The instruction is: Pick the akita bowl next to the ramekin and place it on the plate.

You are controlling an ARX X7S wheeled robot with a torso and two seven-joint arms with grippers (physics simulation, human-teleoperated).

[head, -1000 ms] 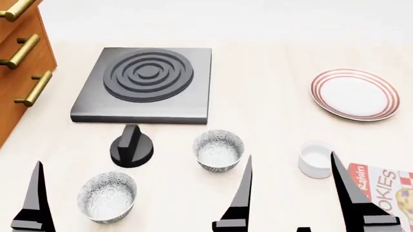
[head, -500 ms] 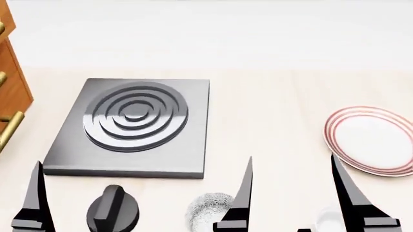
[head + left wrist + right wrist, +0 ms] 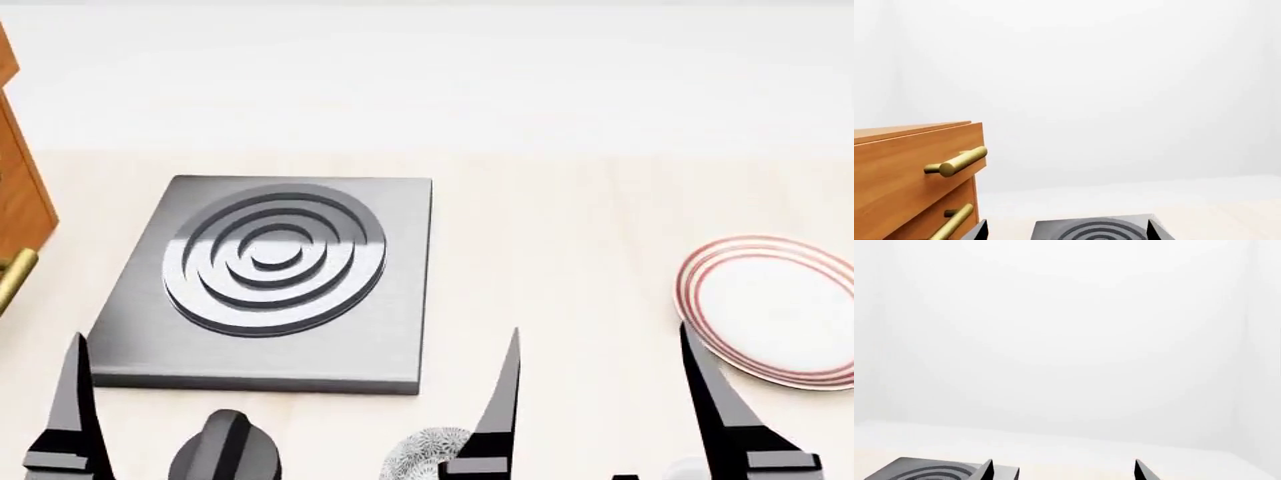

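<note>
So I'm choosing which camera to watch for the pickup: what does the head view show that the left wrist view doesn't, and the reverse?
Only the head view shows the plate at the right edge, a sliver of the akita bowl at the bottom edge, the black knob and both open grippers, left and right. Only the left wrist view shows the wooden drawers' upper part with a full brass handle and the blank wall. Both show the burner plate, the drawer unit and the pale counter.

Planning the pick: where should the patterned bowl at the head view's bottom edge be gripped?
Probably by the rim of the akita bowl, one finger inside, one outside, from straight above: it seems upright, though only its far edge shows.
</note>
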